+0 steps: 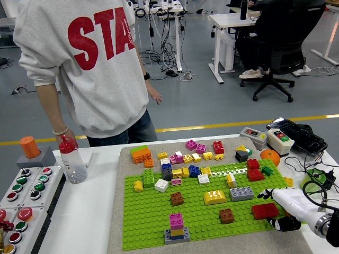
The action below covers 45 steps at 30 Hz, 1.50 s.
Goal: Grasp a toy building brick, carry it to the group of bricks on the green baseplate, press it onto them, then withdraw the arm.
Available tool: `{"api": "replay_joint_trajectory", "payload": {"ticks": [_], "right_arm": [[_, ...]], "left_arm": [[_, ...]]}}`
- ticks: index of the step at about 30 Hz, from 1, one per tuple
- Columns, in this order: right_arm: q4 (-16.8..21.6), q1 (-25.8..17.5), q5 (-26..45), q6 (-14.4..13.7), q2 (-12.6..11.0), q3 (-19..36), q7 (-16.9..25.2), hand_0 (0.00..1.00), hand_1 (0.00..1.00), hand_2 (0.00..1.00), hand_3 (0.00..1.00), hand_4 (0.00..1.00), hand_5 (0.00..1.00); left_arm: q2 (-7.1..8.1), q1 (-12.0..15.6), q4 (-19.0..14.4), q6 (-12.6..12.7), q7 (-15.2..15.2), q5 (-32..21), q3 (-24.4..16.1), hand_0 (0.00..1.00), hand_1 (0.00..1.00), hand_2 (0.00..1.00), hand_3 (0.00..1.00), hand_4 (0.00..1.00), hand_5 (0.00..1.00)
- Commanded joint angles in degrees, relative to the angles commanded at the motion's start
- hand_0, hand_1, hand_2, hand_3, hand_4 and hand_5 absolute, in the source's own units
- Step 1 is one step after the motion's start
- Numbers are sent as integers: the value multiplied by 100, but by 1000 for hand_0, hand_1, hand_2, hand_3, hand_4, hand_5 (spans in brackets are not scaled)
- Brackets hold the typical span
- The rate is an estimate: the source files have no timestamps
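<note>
The green baseplate lies on a grey mat and carries several scattered bricks. A pink, yellow and grey stack stands near its front edge. A red brick sits at the plate's front right corner. My right hand, white with black fingertips, is low at the picture's right edge, just right of the red brick. Its fingers are spread and hold nothing: one finger points left above the brick, and the thumb lies below it. The left arm is out of view.
A person in a grey sweatshirt stands at the table's far left side. A clear bottle with a red cap and a button panel stand left of the mat. Control boxes and cables lie at the right.
</note>
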Motion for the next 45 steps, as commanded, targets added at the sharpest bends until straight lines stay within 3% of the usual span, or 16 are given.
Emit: {"api": "replay_joint_trajectory", "payload": {"ticks": [31, 32, 45], "right_arm": [[-422, 209, -58, -394, 61, -434, 34, 809, 753, 747, 737, 638, 163], [-428, 209, -53, -407, 61, -433, 39, 727, 730, 723, 706, 615, 155], [-570, 268, -17, -427, 87, -433, 102, 671, 711, 705, 688, 591, 143]], "left_arm": [[-15, 79, 0, 6, 10, 50, -5, 656, 685, 672, 579, 287, 998], [-15, 77, 0, 7, 10, 48, -5, 656, 685, 672, 579, 287, 998], [-4, 24, 0, 8, 5, 21, -3, 656, 685, 674, 579, 287, 998]]}}
